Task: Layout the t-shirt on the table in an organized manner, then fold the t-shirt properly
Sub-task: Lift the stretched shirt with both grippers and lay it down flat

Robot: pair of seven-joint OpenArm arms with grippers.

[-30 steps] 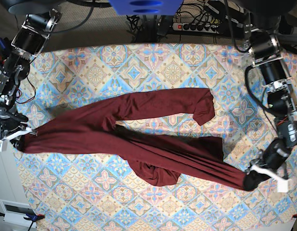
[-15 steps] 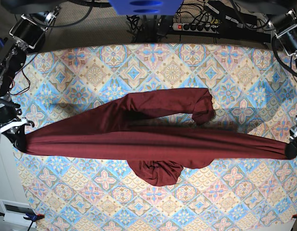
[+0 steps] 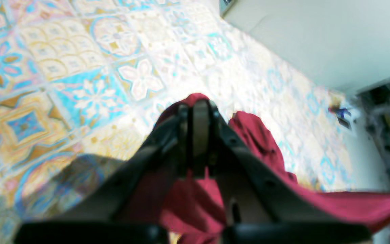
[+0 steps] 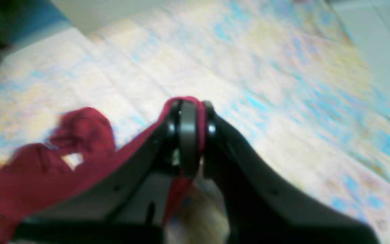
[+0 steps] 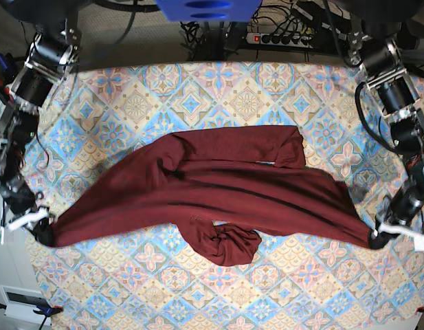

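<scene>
Your t-shirt [image 5: 218,192] is strung across the middle of the table [image 5: 198,82], pinched at both ends but nowhere near flat: there's a bunched lump sagging toward the near edge, roughly halfway between your two grippers. The left gripper [image 5: 376,237] is clamped tight on one corner of the fabric and the right gripper [image 5: 41,230] is clamped on the opposite end. I'd keep both pinches firm, pull them evenly apart, and lower together so that lump drags out instead of folding under.
</scene>
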